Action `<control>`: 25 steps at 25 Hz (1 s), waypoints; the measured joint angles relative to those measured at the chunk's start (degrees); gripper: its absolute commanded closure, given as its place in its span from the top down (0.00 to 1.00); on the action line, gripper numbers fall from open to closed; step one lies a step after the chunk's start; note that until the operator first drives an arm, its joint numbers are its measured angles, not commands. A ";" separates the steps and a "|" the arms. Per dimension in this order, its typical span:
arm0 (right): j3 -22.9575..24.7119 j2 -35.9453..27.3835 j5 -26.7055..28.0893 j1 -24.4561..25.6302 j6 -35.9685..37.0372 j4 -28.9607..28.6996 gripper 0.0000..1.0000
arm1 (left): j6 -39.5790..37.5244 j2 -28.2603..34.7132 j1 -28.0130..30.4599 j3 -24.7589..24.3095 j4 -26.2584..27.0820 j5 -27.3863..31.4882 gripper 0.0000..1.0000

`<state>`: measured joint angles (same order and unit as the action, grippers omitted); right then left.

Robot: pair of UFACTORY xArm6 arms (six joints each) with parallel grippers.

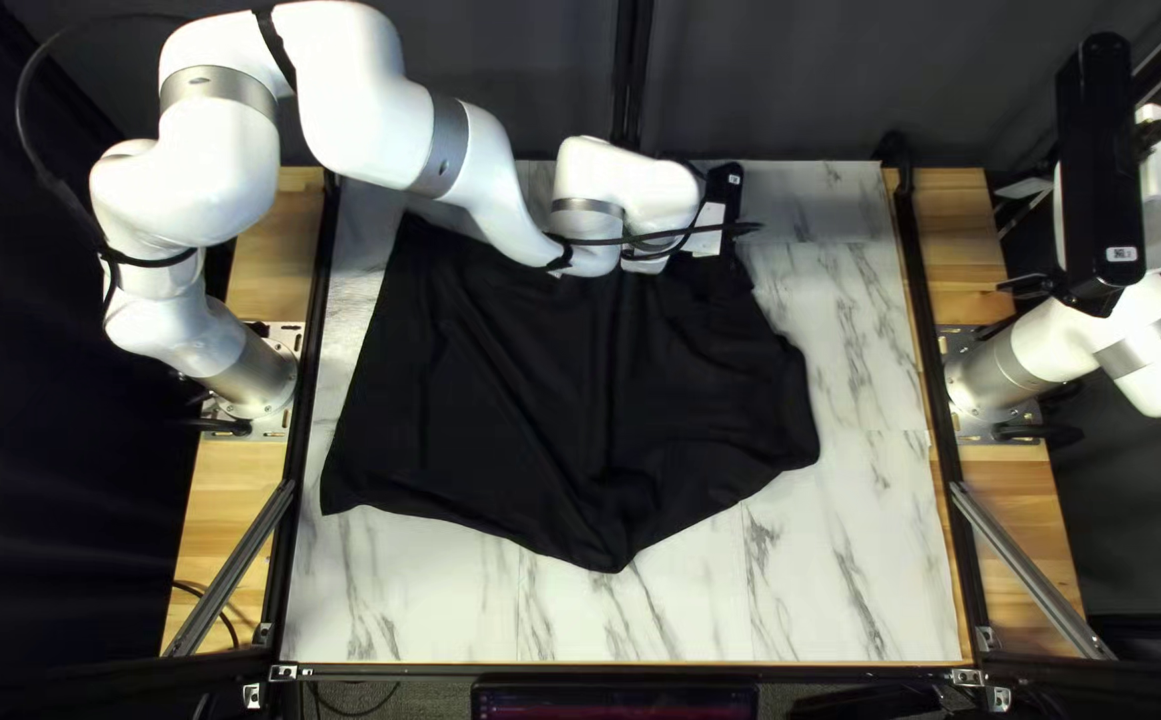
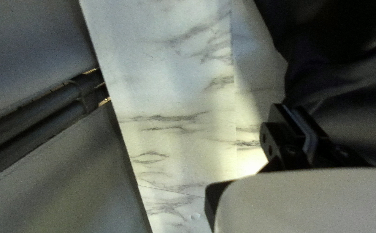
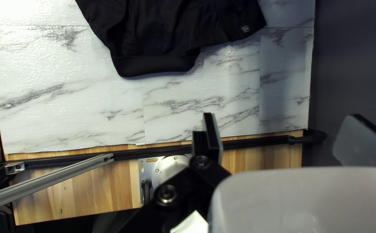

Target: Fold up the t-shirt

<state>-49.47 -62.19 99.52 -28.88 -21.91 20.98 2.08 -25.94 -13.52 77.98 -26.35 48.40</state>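
Observation:
The black t-shirt (image 1: 514, 387) lies spread and wrinkled on the table, its upper part partly hidden by my left arm. Over its back right edge is my left gripper (image 1: 727, 247). In the left wrist view, the fingers of that gripper (image 2: 301, 116) are together where the dark cloth (image 2: 352, 90) meets their tips; they look shut on it. My right gripper (image 1: 1027, 240) hangs off the table's right side, away from the shirt. The right wrist view shows that gripper (image 3: 287, 133) with fingers wide apart and nothing between them; the shirt (image 3: 157, 43) lies ahead on the table.
Marbled tabletop (image 1: 860, 560) shows in front of and to the right of the shirt. Dark rails line the sides, with a slanted metal strut (image 1: 1027, 567) at the right and another (image 1: 231, 567) at the left. A dark curtain (image 1: 794, 80) hangs behind the far edge.

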 measured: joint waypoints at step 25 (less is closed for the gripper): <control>0.00 0.00 0.00 0.00 0.00 0.00 1.00 | 5.90 3.14 -1.73 -0.59 4.58 -1.50 1.00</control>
<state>-49.47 -62.19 99.52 -28.88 -21.91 20.98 7.99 -22.80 -15.25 77.39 -21.76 46.91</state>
